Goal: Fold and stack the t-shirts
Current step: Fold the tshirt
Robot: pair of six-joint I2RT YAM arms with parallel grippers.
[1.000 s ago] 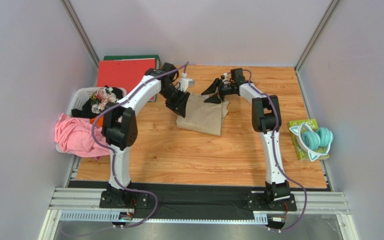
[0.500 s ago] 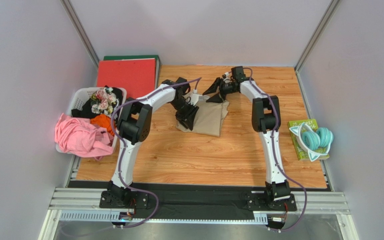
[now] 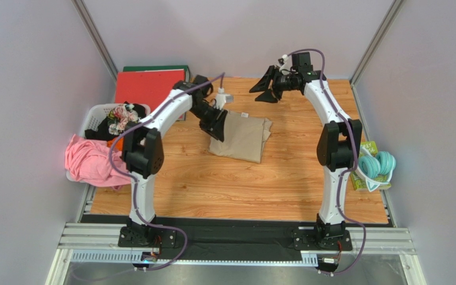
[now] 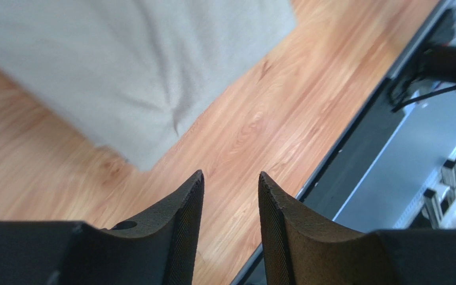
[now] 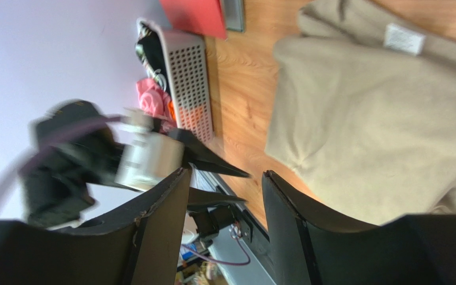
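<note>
While the tan t-shirt (image 3: 242, 138) lay as a folded packet on the far middle of the table (image 3: 224, 196), neither arm had hold of it. The left claw (image 4: 230, 181) hovered at the packet's left edge, its fingers partly apart with only bare wood showing between them. The right claw (image 5: 224, 175) hung high over the far edge, well apart from the cloth, its fingers likewise spread and empty.

By my reading the folding of this shirt was done or nearly so. The right side looked a little bunched, with the white label (image 5: 403, 38) lying face up near the far edge. The next move probably called for either a light press to flatten that side or a reach to the basket (image 3: 93, 116) at the left for another garment — a pink cloth (image 3: 90, 160) spilled over its near rim.

Room was good on the near side, where a wide stretch of wood lay open between the packet and the arm bases. The far left was tighter, since a red folder (image 3: 147, 88) sat just behind the left arm's elbow. On the right, headphones (image 3: 376, 165) rested at the table's edge beside the right arm — a swing outward there would risk a knock. Walls closed the left, far and right sides.
</note>
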